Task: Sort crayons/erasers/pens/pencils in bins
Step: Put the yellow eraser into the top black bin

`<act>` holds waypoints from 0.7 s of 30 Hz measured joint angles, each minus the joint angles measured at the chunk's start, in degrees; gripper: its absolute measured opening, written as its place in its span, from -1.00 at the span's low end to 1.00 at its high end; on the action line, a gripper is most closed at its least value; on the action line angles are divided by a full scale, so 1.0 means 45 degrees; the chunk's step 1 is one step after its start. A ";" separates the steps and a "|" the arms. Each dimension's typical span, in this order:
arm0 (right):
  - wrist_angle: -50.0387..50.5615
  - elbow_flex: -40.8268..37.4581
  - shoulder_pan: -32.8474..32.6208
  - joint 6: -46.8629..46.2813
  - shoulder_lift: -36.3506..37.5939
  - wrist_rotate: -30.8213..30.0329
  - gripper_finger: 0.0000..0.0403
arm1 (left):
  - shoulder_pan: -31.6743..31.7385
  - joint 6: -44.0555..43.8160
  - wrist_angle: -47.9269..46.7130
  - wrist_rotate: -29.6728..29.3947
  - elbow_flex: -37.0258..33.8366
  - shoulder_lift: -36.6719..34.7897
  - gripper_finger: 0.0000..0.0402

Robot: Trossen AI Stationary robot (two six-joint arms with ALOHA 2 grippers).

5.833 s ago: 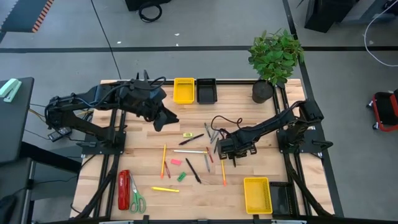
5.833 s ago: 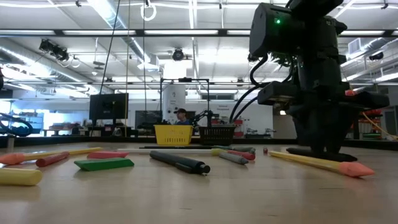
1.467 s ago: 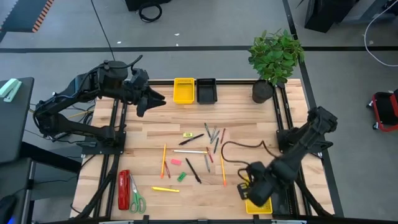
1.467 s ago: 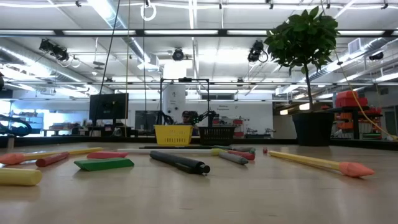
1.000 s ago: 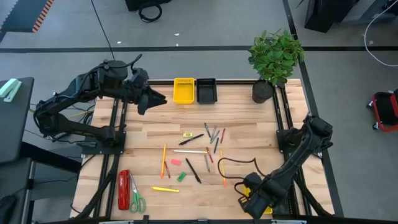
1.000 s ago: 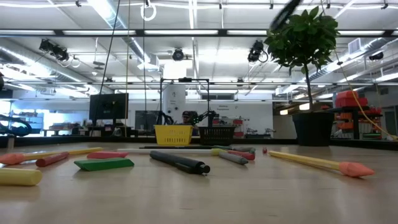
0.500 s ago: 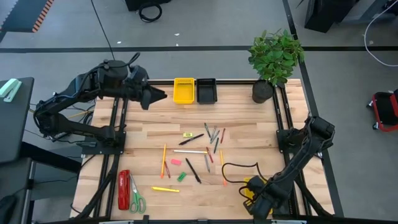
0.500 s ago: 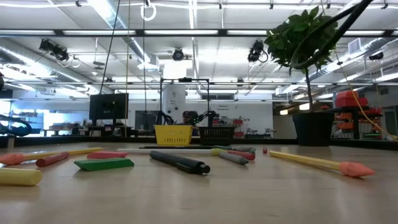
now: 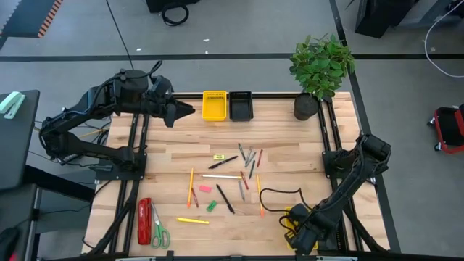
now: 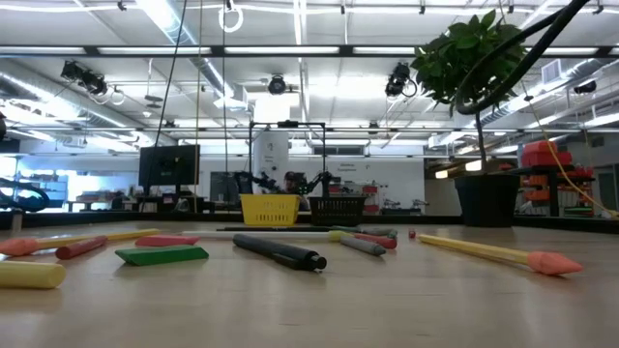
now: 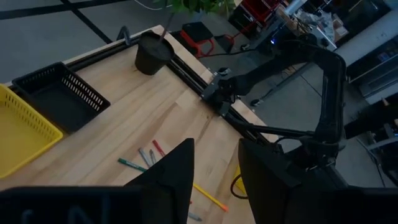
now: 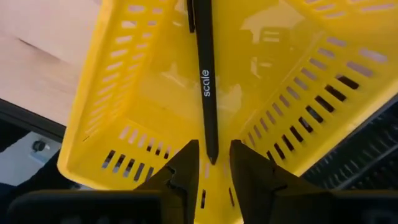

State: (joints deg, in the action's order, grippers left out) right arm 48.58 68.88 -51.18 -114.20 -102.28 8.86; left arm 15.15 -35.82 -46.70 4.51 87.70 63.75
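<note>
High view: right tool (image 9: 301, 233) hanging over yellow bin (image 9: 291, 215) at desk (image 9: 174, 156) near corner; left tool (image 9: 183, 111) hovering beside far yellow bin (image 9: 214, 104).
Right wrist view: fingers (image 12: 185, 163) standing apart, black pen (image 12: 206, 87) lying inside yellow bin.
Left wrist view: fingers (image 11: 180, 168) standing apart, gripping nothing.

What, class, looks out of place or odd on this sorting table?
Nothing is damaged or spilled. The red stapler and green-handled scissors lie at the table's near left corner, matching no category being sorted.
</note>
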 joint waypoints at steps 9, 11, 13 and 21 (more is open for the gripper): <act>0.0660 0.0000 0.0515 -0.0091 0.1744 0.0232 -0.37 | 0.0002 0.0025 0.0130 0.0005 0.0000 0.0000 -0.35; 0.0981 0.0005 0.0792 -0.0096 0.2433 0.0166 -0.37 | -0.0003 0.0088 0.0682 0.0011 0.0000 0.0138 -0.36; 0.1068 0.0005 0.1148 -0.0096 0.3114 0.0127 -0.39 | 0.0024 0.0260 0.1626 0.0111 0.0005 0.0354 -0.37; 0.1333 0.0015 0.3078 0.0560 0.5398 -0.0456 -0.40 | 0.0097 0.2596 0.0861 0.2502 0.0502 0.1557 -0.41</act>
State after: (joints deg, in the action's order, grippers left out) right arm 54.58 68.95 -37.33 -111.68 -77.99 6.81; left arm 15.58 -24.13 -42.82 15.77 89.96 70.75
